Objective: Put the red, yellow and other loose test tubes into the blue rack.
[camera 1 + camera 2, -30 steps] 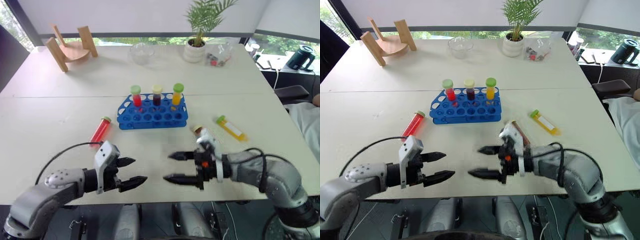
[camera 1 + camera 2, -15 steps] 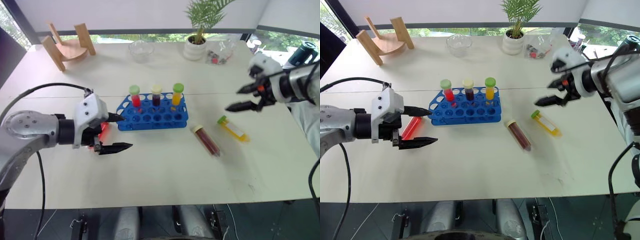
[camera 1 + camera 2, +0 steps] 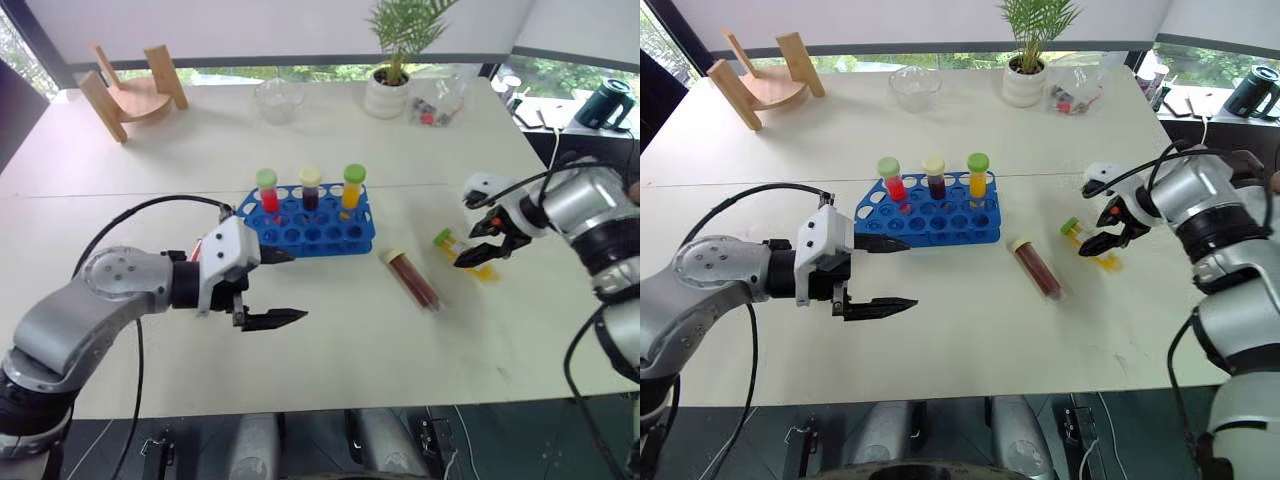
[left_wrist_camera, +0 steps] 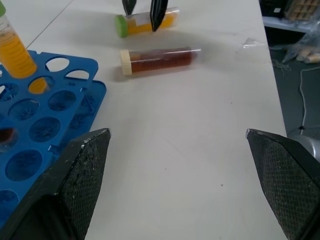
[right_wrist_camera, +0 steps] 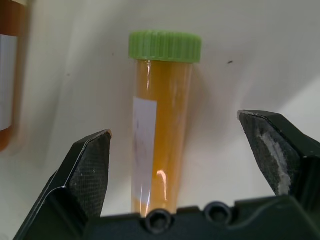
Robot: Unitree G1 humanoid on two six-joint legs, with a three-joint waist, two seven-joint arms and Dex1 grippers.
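Right tool (image 3: pixel 1104 227) pitched down, fingers spread either side of yellow tube (image 5: pixel 160 150) lying on surface (image 3: pixel 330 350). Left tool (image 3: pixel 883 274) spread wide, empty, level, beside blue rack (image 3: pixel 310 225). Brown tube (image 3: pixel 412 280) lies between them.

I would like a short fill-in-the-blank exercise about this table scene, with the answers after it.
1. The right gripper hangs open over the lying tube with ___ liquid.
2. The dark brown tube has a ___ cap.
3. ___ tubes stand upright in the blue rack.

Missing words: yellow; cream; three
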